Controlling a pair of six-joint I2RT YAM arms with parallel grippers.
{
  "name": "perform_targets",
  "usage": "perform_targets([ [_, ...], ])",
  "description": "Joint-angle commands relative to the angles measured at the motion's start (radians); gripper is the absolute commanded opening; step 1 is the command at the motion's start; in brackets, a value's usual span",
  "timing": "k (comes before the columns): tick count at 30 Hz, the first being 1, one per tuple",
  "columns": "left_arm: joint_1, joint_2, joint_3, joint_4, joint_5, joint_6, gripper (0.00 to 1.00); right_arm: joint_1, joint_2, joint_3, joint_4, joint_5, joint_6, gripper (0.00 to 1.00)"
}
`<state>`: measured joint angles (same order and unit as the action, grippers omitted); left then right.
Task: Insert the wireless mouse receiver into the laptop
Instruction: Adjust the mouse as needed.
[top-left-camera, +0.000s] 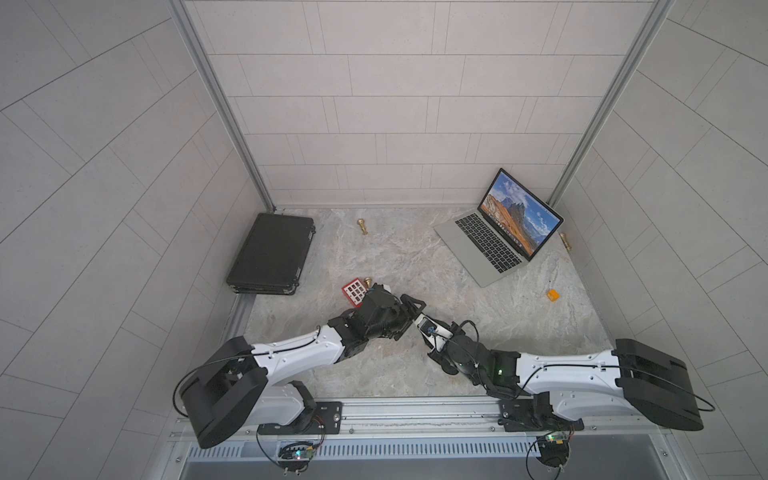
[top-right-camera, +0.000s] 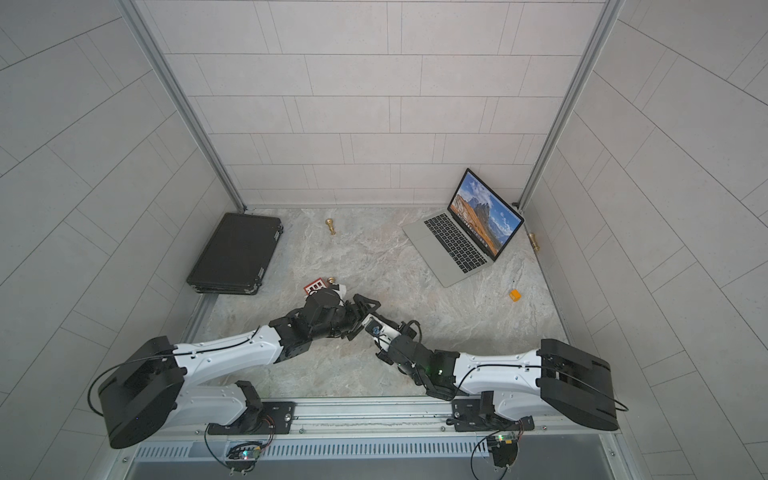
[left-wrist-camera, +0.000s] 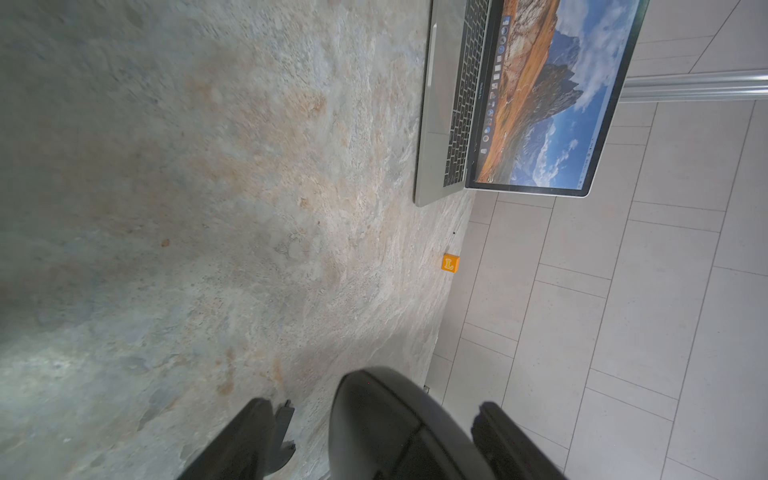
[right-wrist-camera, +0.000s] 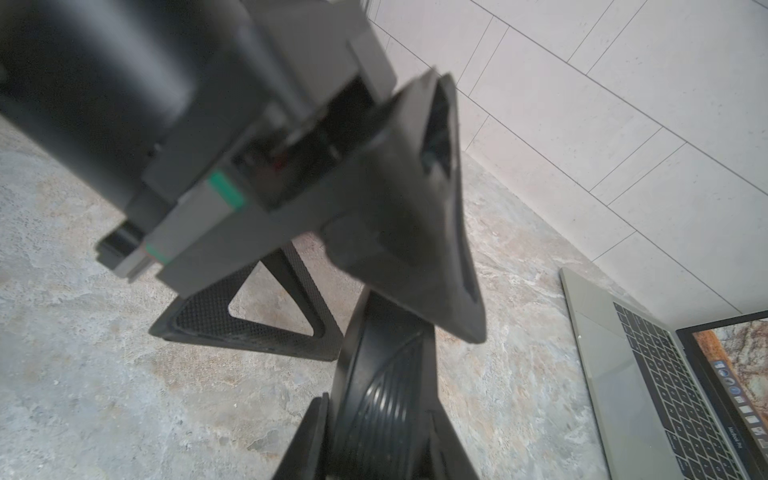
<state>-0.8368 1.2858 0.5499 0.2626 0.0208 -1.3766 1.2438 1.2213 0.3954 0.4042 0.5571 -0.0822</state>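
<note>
black mouse (left-wrist-camera: 390, 428) clamped by right gripper (right-wrist-camera: 376, 411) | left gripper (left-wrist-camera: 378, 409) agape (astride it) | laptop (top-left-camera: 486, 245) well apart

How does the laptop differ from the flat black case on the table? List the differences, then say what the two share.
The laptop is silver-grey with black keys; the case is black all over. The laptop stands open with its lit screen tilted up, while the case lies shut and flat. In both top views the laptop sits near the far right corner and the case by the left wall. Both are slim rectangles lying on the marbled table.
</note>
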Motion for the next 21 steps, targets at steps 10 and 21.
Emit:
perform_targets([
  [10,0.005,-0.016,0.013,-0.024,-0.007,-0.011,0.51,0.073,0.14,0.08,0.02,0.123,-0.089,0.23],
  [21,0.012,-0.02,-0.048,0.0,-0.023,-0.038,0.2,0.145,0.269,0.137,0.026,0.183,-0.124,0.35],
])
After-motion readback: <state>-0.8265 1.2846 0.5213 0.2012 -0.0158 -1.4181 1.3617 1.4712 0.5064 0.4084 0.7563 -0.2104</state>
